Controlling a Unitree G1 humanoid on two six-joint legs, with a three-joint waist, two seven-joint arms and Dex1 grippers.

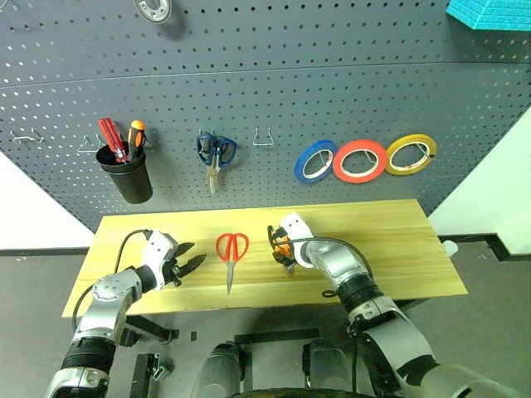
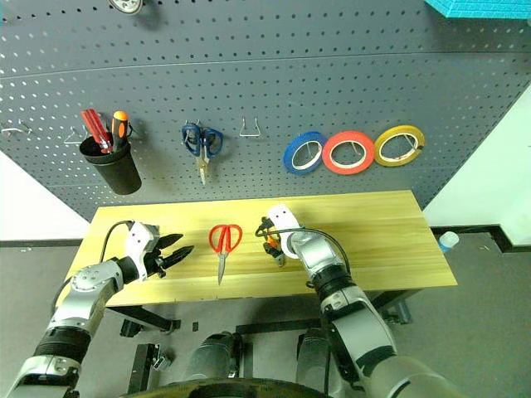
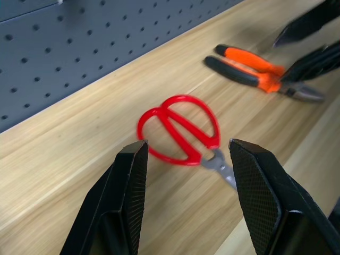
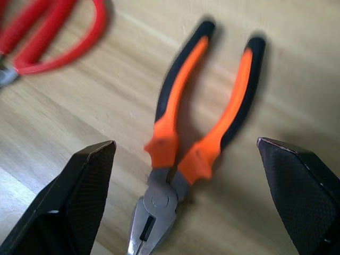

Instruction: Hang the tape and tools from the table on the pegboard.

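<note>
Red-handled scissors [image 1: 231, 254] lie on the yellow wooden table [image 1: 390, 249], blades toward its front edge. Just right of them lie the pliers [image 4: 201, 157] with orange-and-black handles. My right gripper [image 1: 280, 250] hovers open over the pliers and points down, with a finger on each side of the pliers in the right wrist view. My left gripper [image 1: 196, 254] is open and empty, left of the scissors and pointing at them. The red-orange tape [image 1: 359, 160] hangs on the dark pegboard [image 1: 332, 91] between a blue roll [image 1: 315, 161] and a yellow roll [image 1: 411, 154].
A black cup [image 1: 126, 172] on the pegboard holds red and orange screwdrivers. Blue-handled scissors [image 1: 216, 152] hang to its right, beside a bare metal hook [image 1: 264, 138]. More bare hooks sit at the board's left. A turquoise object [image 1: 489, 12] is at the top right.
</note>
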